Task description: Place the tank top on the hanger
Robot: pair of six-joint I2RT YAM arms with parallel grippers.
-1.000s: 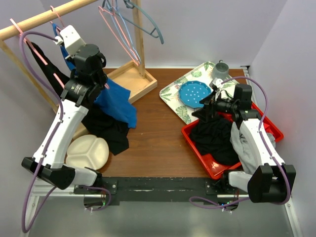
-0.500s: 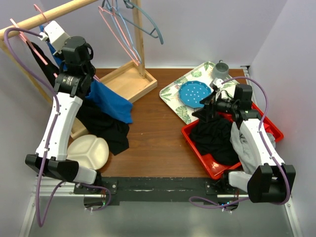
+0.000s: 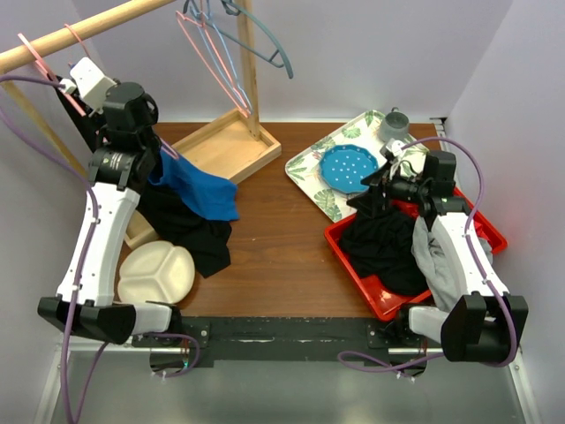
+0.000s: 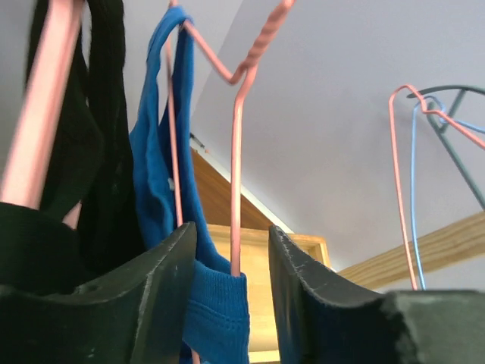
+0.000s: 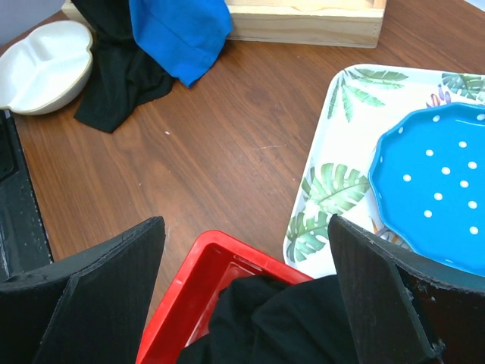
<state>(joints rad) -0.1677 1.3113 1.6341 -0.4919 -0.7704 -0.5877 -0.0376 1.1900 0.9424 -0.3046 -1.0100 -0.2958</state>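
The royal-blue tank top (image 3: 207,190) hangs down from behind my left arm onto the table. In the left wrist view its strap (image 4: 155,174) loops up over the pink wire hanger (image 4: 236,167), whose twisted neck shows at the top. My left gripper (image 3: 69,87) is raised by the rod's left end. Its jaws (image 4: 233,235) stand a little apart around the blue ribbed edge and one pink wire. The fabric touches the left finger, and a gap shows before the right finger. My right gripper (image 3: 371,193) (image 5: 246,227) is open and empty over the red bin's corner.
A wooden rod (image 3: 88,26) carries a black garment on another pink hanger, with more pink and grey-blue hangers (image 3: 231,53) further right. Also here are a wooden tray (image 3: 221,146), a white divided dish (image 3: 157,274), black cloth (image 3: 185,231), a leaf-pattern tray (image 3: 311,177), a blue dotted plate (image 3: 351,168) and a red bin (image 3: 381,302) of clothes.
My left arm has swung slightly down and to the left towards the rod's left end, and the blue top has shifted left with it. The right arm has barely moved.
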